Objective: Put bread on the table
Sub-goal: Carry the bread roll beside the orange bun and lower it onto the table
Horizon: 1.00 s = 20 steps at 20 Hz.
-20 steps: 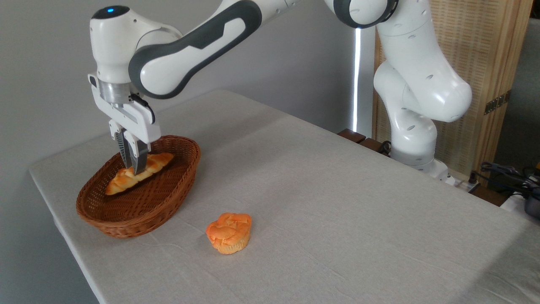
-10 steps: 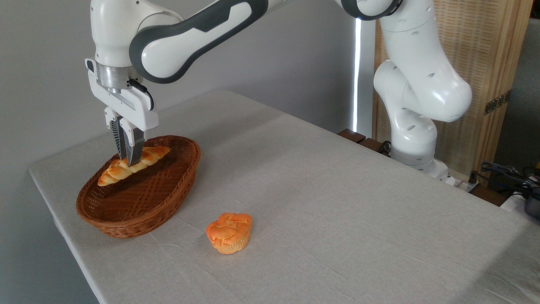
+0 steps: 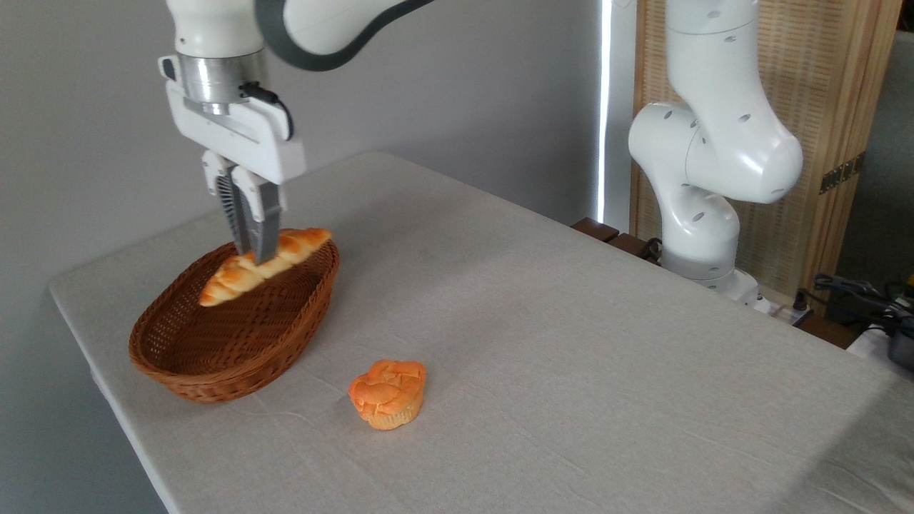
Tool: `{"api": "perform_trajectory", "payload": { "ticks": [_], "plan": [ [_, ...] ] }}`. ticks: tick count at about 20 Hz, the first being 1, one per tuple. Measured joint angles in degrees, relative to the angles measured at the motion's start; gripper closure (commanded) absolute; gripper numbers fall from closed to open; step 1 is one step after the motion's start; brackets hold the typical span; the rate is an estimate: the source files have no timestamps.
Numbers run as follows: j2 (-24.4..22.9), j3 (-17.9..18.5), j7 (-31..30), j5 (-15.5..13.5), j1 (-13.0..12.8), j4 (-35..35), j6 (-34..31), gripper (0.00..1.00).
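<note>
While my pincer points straight down over the far end of the wicker basket, its two fingers are pressed in against the middle of the bread, one on each side, with only the width of the loaf between them. I hold the bread clear of the basket floor. It hangs at a slant: the right tip sits higher, over the far right edge of the basket, and the left tip dips lower, over the open hollow of the weave. I cannot tell whether the high tip brushes the rim or just passes in front of it.

Under the loaf the basket rests on the table, near the left corner, and I see nothing else lying in it. Its brown weave is dark where the shadow of the bread and my fingers falls.

To the right of the basket and nearer the camera, a round orange muffin-shaped bun stands upright on the cloth, well apart from my pincer and just clear of the basket's front wall. My white arm's base stands beyond the far right edge of the table.
</note>
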Motion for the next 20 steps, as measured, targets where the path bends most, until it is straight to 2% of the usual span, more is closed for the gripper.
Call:
{"api": "perform_trajectory", "payload": {
  "ticks": [3,9,10,11,12,13,20],
  "plan": [
    [-5.27,3.44,6.56,-1.19,1.26,-5.84,-0.49,0.74],
    [-14.49,11.07,19.70,-1.66,1.48,-19.10,-0.57,0.69],
    [-15.14,11.95,21.57,-1.67,1.49,-20.78,-0.56,0.56],
    [-15.49,12.81,23.36,-1.67,1.50,-22.21,-0.55,0.23],
    [-15.62,13.66,25.06,-1.68,1.51,-23.38,-0.52,0.03],
    [-15.61,14.28,26.10,-1.68,1.52,-24.19,-0.50,0.00],
    [-15.58,15.01,27.23,-1.68,1.34,-25.77,-0.45,0.00]
  ]
}}
